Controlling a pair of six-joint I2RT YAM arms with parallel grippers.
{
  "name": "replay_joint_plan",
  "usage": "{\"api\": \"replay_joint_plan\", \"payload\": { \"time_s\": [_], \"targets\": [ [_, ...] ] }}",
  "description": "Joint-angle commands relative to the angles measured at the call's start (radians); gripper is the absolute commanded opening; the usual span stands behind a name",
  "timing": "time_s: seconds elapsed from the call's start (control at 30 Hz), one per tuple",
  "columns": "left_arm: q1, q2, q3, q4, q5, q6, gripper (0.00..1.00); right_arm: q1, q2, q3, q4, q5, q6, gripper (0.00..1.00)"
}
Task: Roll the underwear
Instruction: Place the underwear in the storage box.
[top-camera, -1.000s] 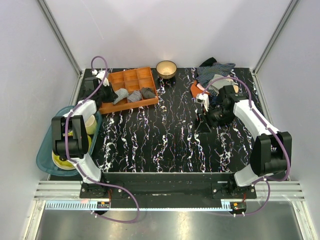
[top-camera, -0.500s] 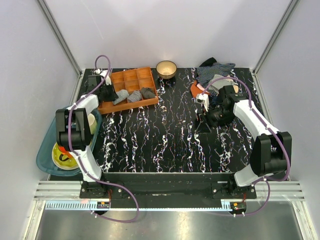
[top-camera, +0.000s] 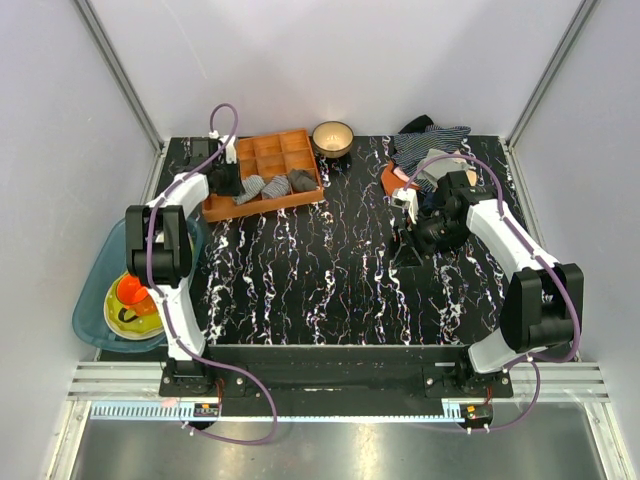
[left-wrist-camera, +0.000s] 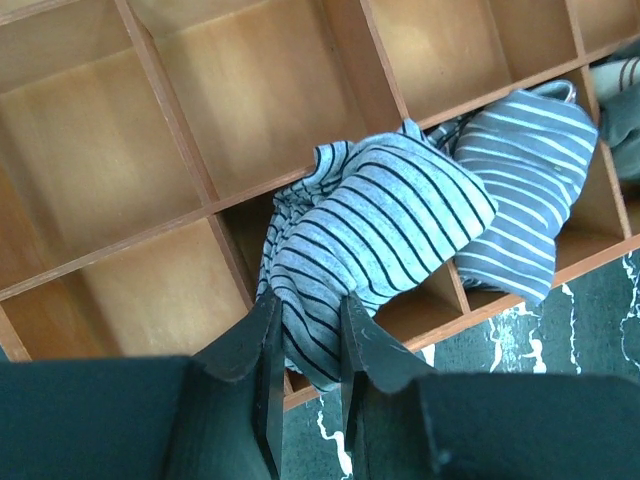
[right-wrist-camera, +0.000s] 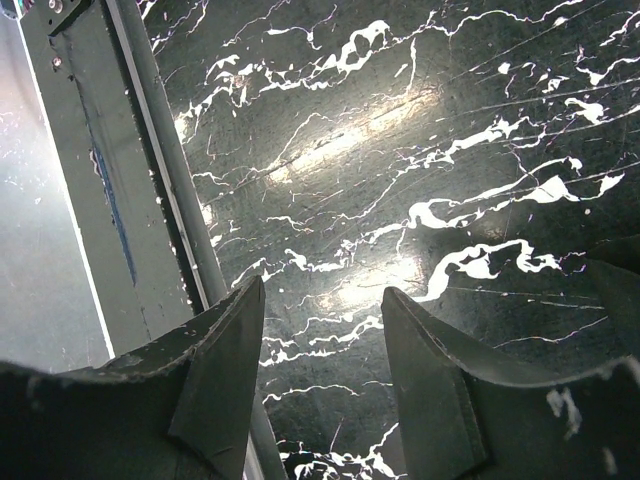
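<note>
Left wrist view: left jaws pinch the underwear (left-wrist-camera: 380, 230) at its near end; it runs away rightward in the near row of the tray (left-wrist-camera: 90, 160); right wrist view: right jaws gape empty over the desk (right-wrist-camera: 400, 150), well apart

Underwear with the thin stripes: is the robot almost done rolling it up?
Nearly. Done: the pale thin-striped cloth underwear is already bundled up and lies in the orange wooden divided tray. In hand: the left gripper pinches its end. Left: letting go. The right gripper hangs open over the black marble table.
</note>
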Motion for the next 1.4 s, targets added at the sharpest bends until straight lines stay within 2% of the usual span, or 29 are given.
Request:
{"api": "replay_joint_plan", "payload": {
  "time_s": [0.0,0.3,0.5,0.63,0.77,0.87,1.07,1.23,1.37],
  "targets": [
    [-0.039,0.067,0.037,-0.155,-0.027,0.068,0.00,-0.004,-0.035,0.013,-0.019,-0.050,-0.020,0.59],
    [-0.084,0.130,0.087,-0.346,-0.116,0.166,0.01,-0.004,-0.045,0.018,-0.030,-0.061,-0.028,0.59],
    [-0.076,0.056,0.075,-0.374,-0.138,0.182,0.20,-0.006,-0.053,0.018,-0.033,-0.067,-0.031,0.59],
    [-0.068,-0.020,0.133,-0.365,-0.104,0.162,0.30,-0.004,-0.058,0.021,-0.041,-0.076,-0.034,0.59],
    [-0.064,-0.051,0.193,-0.365,-0.075,0.144,0.44,-0.006,-0.058,0.019,-0.044,-0.078,-0.037,0.59],
    [-0.062,-0.060,0.207,-0.365,-0.047,0.131,0.49,-0.004,-0.056,0.019,-0.042,-0.076,-0.039,0.59],
    [-0.059,-0.090,0.201,-0.331,-0.012,0.117,0.51,-0.004,-0.051,0.019,-0.045,-0.078,-0.039,0.59],
    [-0.059,-0.079,0.248,-0.294,0.065,0.101,0.44,-0.005,-0.041,0.018,-0.047,-0.076,-0.042,0.59],
    [-0.059,-0.004,0.311,-0.308,0.095,0.082,0.37,-0.005,-0.035,0.021,-0.048,-0.075,-0.042,0.59]
  ]
}}
